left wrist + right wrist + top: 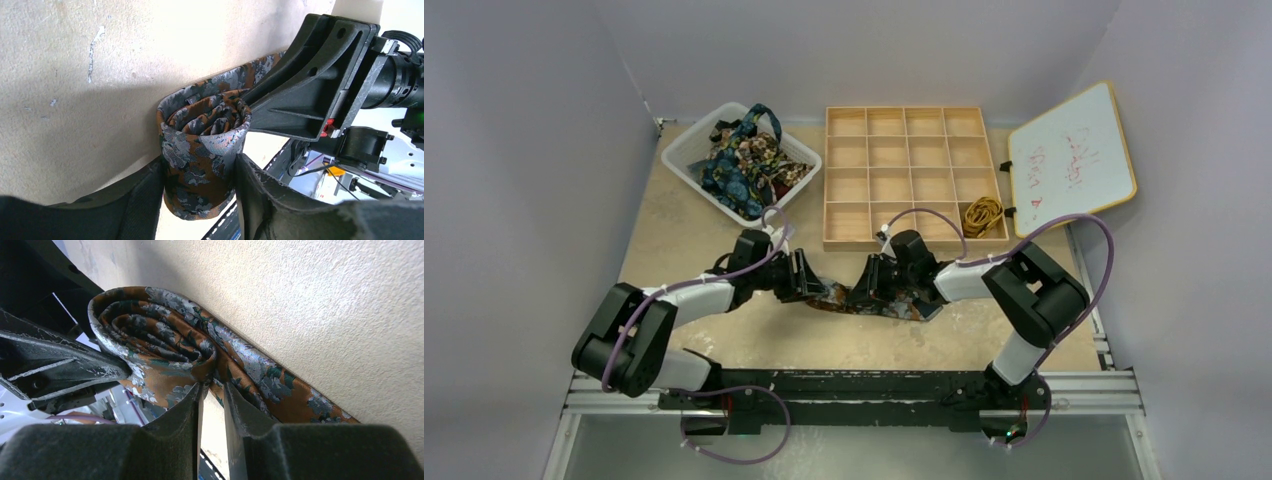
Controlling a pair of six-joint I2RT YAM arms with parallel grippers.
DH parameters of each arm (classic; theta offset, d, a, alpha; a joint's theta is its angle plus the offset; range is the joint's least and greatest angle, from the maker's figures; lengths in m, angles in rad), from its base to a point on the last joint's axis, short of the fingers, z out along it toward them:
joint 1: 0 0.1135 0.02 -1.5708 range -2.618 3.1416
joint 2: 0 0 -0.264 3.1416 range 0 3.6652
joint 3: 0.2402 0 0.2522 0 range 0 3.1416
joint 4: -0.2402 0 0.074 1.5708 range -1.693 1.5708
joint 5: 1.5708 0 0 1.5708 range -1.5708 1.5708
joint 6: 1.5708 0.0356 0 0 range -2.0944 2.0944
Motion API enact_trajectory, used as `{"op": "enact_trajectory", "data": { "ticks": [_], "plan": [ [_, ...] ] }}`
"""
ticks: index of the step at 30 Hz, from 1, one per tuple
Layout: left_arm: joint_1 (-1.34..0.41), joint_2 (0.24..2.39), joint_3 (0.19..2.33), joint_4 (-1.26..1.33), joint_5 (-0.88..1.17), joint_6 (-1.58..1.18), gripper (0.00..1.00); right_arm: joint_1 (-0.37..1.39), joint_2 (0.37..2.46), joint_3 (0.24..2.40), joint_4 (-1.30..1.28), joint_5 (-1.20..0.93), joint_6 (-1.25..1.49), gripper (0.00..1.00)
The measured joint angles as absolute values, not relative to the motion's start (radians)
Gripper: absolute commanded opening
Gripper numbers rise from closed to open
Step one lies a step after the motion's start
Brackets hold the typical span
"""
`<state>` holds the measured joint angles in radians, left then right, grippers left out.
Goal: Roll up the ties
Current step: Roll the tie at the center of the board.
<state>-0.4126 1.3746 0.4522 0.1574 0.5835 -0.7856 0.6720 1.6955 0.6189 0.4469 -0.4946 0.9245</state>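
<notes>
A dark brown tie with orange-grey blotches [829,296] lies at the table's middle, one end wound into a roll [200,135]. In the left wrist view the roll stands between the two pads of my left gripper [200,167] and touches both. My right gripper [212,390] comes in from the other side with its jaws nearly together, and its tips pinch the fabric where the roll [155,340] meets the flat tail [280,385]. That tail runs along the table. In the top view the left gripper [809,280] and right gripper [864,290] meet over the tie.
A white basket [686,152] at the back left holds several more patterned ties [744,160]. A wooden compartment tray [914,175] stands at the back centre with a gold-yellow tie [982,213] in one corner cell. A whiteboard [1072,160] leans at the right.
</notes>
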Motion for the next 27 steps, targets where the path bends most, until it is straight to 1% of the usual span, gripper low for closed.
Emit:
{"op": "enact_trajectory", "data": {
  "ticks": [2,6,9,16,19,27],
  "plan": [
    [-0.413,1.375,0.452,0.163,0.589,-0.793,0.44,0.672,1.695,0.619,0.447,-0.495,0.923,0.24],
    [-0.413,1.375,0.452,0.170,0.596,-0.802,0.39,0.672,1.695,0.619,0.447,-0.498,0.923,0.28],
    [-0.412,1.375,0.453,0.162,0.592,-0.802,0.36,0.672,1.695,0.623,0.445,-0.501,0.922,0.29],
    [-0.413,1.349,0.484,0.076,0.550,-0.803,0.35,0.672,1.629,0.623,0.392,-0.458,0.914,0.27],
    [-0.413,1.322,0.508,0.026,0.523,-0.801,0.35,0.672,1.600,0.624,0.393,-0.440,0.914,0.24],
    [-0.424,1.303,0.603,-0.120,0.435,-0.768,0.34,0.680,1.599,0.662,0.392,-0.413,0.919,0.20]
  ]
}}
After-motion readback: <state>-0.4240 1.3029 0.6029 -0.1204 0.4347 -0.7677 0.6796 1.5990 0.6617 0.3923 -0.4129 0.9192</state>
